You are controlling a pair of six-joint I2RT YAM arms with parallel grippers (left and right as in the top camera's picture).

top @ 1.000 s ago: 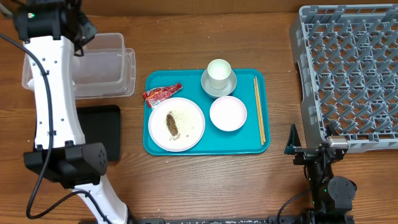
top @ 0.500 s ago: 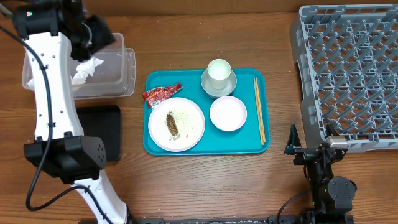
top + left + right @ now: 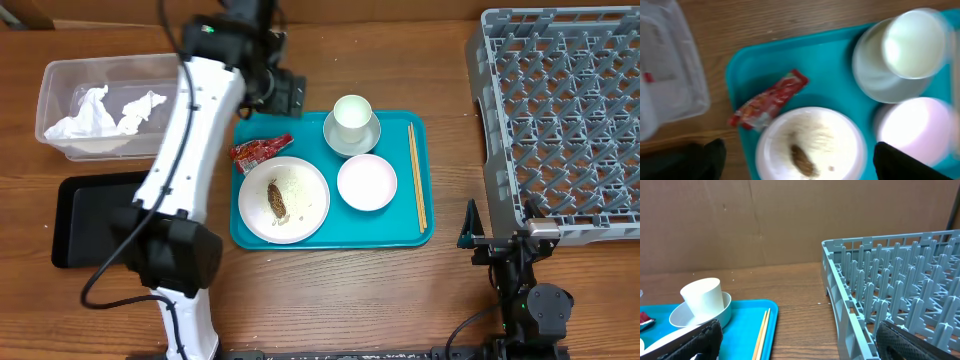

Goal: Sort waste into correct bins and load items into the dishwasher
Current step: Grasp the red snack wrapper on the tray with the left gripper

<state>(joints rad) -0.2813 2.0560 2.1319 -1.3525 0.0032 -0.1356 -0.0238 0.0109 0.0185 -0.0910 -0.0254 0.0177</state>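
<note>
Two crumpled white tissues (image 3: 105, 110) lie in the clear tub (image 3: 60, 75). The black tray (image 3: 90, 215) sits in front of it. The red wrapper (image 3: 260, 150) (image 3: 770, 97) lies at the teal tray's left. The white plate (image 3: 305, 215) holds the brown food (image 3: 275, 200) (image 3: 802, 159) and rice grains (image 3: 300, 185). The white cup (image 3: 352, 115) stands in the grey-green bowl (image 3: 335, 138). The white bowl (image 3: 367, 183) and chopsticks (image 3: 417, 175) lie to the right. My left gripper (image 3: 285, 95) (image 3: 800, 160) is open and empty above the wrapper and plate. My right gripper (image 3: 500, 240) (image 3: 800, 345) is open and empty.
The teal serving tray (image 3: 250, 235) sits mid-table. The grey dish rack (image 3: 560, 120) (image 3: 880, 280) fills the right side, with nothing in it. My left arm reaches across the black tray towards the teal tray's far left corner.
My left gripper has moved right from over the clear tub to above the teal tray's left part. Two tissues now lie in the tub. The right arm has not moved.
</note>
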